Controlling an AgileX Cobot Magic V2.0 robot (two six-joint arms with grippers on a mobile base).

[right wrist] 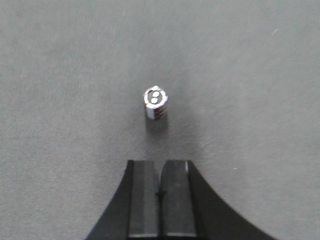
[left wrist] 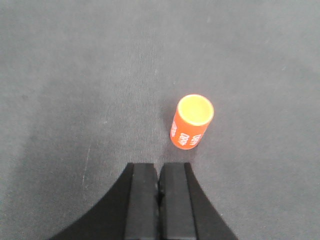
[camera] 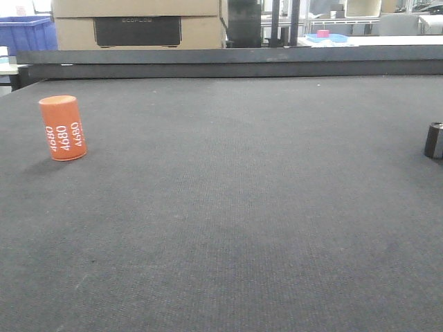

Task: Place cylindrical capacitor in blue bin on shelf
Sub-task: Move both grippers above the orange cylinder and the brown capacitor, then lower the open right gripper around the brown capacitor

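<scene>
The cylindrical capacitor (right wrist: pixel 155 103), small, black with silver stripes, stands upright on the dark grey mat; it also shows at the right edge of the front view (camera: pixel 434 140). My right gripper (right wrist: pixel 160 165) is shut and empty, hovering a short way in front of the capacitor. My left gripper (left wrist: pixel 159 167) is shut with nothing in it, just short of the orange "4680" can (left wrist: pixel 191 121), which stands upright at the left of the front view (camera: pixel 63 128). A blue bin (camera: pixel 26 33) sits far back left. The shelf is out of view.
A raised dark ledge (camera: pixel 228 62) closes the mat's far edge. Behind it stand a cardboard box (camera: pixel 137 23), dark posts (camera: pixel 284 21) and a white table with a pink and blue item (camera: pixel 325 36).
</scene>
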